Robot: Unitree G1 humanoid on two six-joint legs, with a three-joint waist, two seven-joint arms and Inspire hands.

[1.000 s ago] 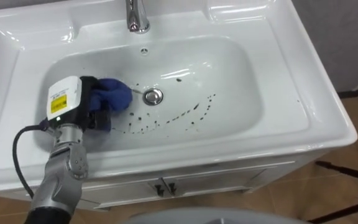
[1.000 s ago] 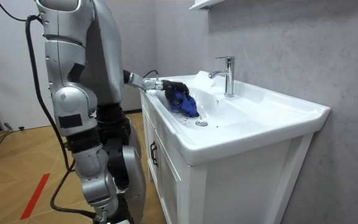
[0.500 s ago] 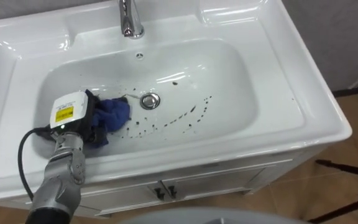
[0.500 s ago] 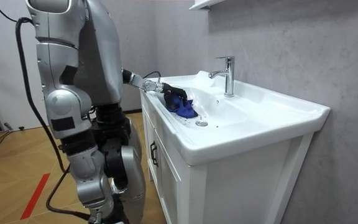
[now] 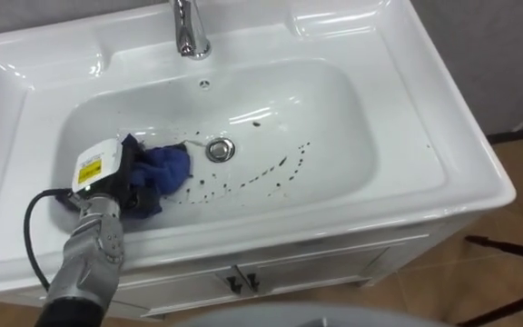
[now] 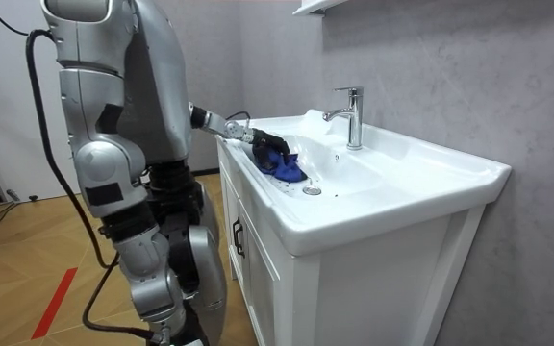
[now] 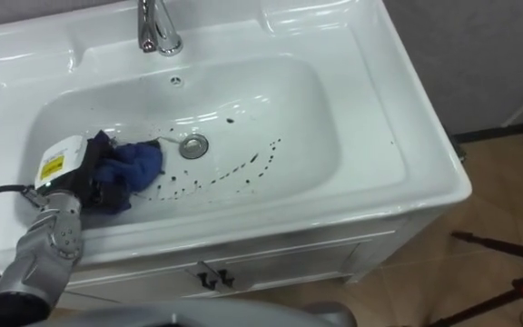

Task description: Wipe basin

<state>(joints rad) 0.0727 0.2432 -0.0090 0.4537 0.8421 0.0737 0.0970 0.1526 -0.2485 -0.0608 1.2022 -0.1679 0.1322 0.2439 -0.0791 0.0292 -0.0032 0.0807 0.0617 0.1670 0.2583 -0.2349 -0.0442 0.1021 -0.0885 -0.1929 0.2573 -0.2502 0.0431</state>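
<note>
The white basin (image 5: 407, 109) has a trail of dark specks (image 5: 261, 173) on its bottom, running right from the drain (image 5: 219, 149). A crumpled blue cloth (image 5: 163, 166) lies just left of the drain, pressed to the bottom. My left hand (image 5: 107, 173) reaches in from the lower left and is shut on the cloth, with dark fingers curled into it. The room view has the same hand (image 6: 263, 144) and cloth (image 6: 285, 169) inside the bowl, with me standing at the basin's front.
A chrome tap (image 5: 189, 32) stands at the basin's back rim. White cabinet doors with small handles (image 5: 241, 283) are below the front edge. A dark stand leg (image 5: 507, 250) lies on the wooden floor at the right.
My left hand has pressed the cloth down beside the drain. The eye view has shifted a little.
</note>
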